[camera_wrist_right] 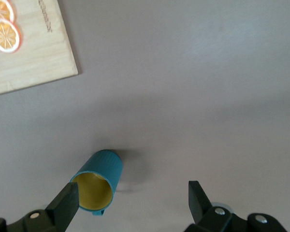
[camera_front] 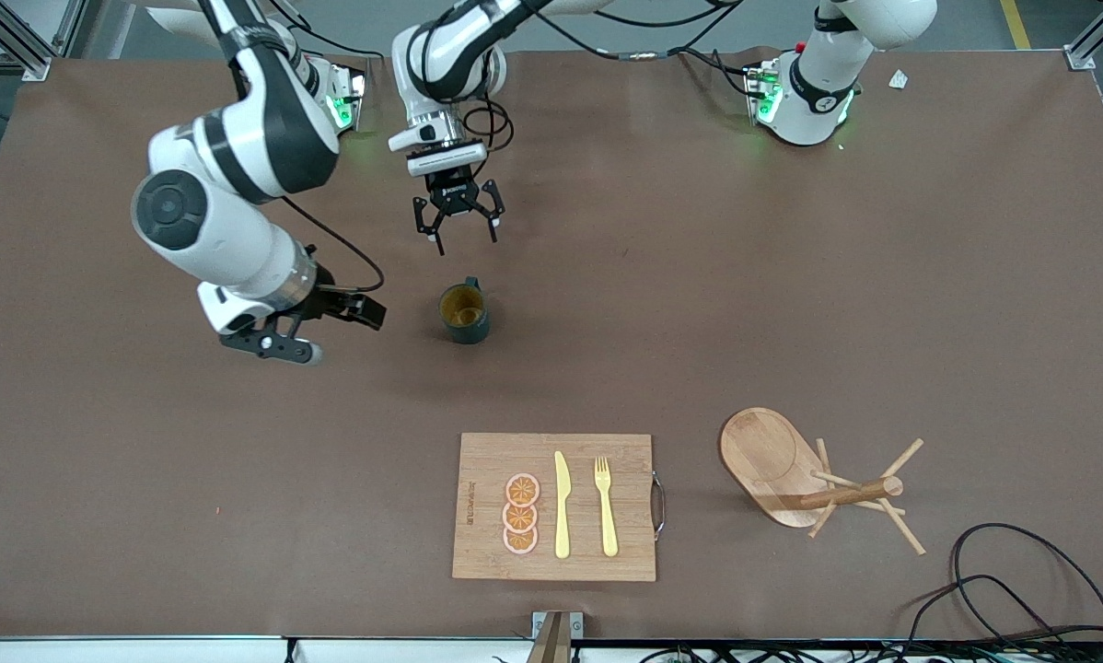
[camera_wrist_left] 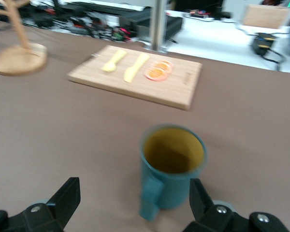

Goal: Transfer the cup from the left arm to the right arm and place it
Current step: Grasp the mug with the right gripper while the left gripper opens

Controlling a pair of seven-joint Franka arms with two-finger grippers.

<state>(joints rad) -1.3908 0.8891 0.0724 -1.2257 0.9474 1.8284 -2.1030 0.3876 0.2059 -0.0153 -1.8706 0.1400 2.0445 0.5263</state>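
- Your cup (camera_front: 464,313) stands upright on the bare brown table (camera_front: 791,304), mouth up, yellowish-brown inside showing, held by neither arm.
- On the front view's clock face, the cup's handle points toward twelve o'clock, at the robots' bases.
- Your left gripper (camera_front: 460,224) hangs at twelve o'clock from the cup, with its fingers spread wide and nothing between them; the arm reaches across from its base at the other end of the table.
- In the left wrist view the cup (camera_wrist_left: 171,166) sits clear of the two dark fingertips (camera_wrist_left: 65,195), handle turned toward the camera.
- Your right gripper (camera_front: 317,333) sits at nine o'clock from the cup, high over the table, jaws apart and empty.
- In the right wrist view the cup (camera_wrist_right: 99,180) shows close to one fingertip (camera_wrist_right: 67,200); you cannot tell from there whether they touch, but the front view shows a gap.
- A wooden cutting board (camera_front: 487,552) lies at six o'clock from the cup, nearer the front camera, carrying three orange slices (camera_front: 521,514), a yellow knife (camera_front: 562,505) and a yellow fork (camera_front: 605,506).
- A wooden peg rack (camera_front: 814,479) stands at about four o'clock from the cup, toward the left arm's end of the table.
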